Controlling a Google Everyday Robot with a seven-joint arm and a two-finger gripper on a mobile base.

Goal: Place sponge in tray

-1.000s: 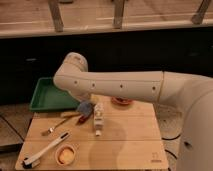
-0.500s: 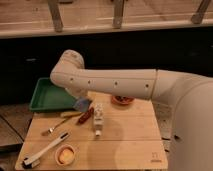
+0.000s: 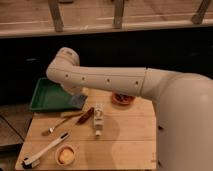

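Observation:
The green tray (image 3: pixel 46 95) lies at the table's back left corner. The blue-grey sponge (image 3: pixel 78 102) hangs at the tray's right rim, just above it. My gripper (image 3: pixel 76 98) reaches down from the white arm's bend. It is mostly hidden behind the arm and is shut on the sponge.
On the wooden table (image 3: pixel 130 140) lie a white bottle-like box (image 3: pixel 98 120), a brown-handled tool (image 3: pixel 87 115), a fork (image 3: pixel 59 125) and a white brush (image 3: pixel 46 149). A small orange bowl (image 3: pixel 66 154) stands at the front left, and a reddish bowl (image 3: pixel 122 98) at the back.
The arm has swung left and carried the sponge from just beside the tray to the tray's right rim.

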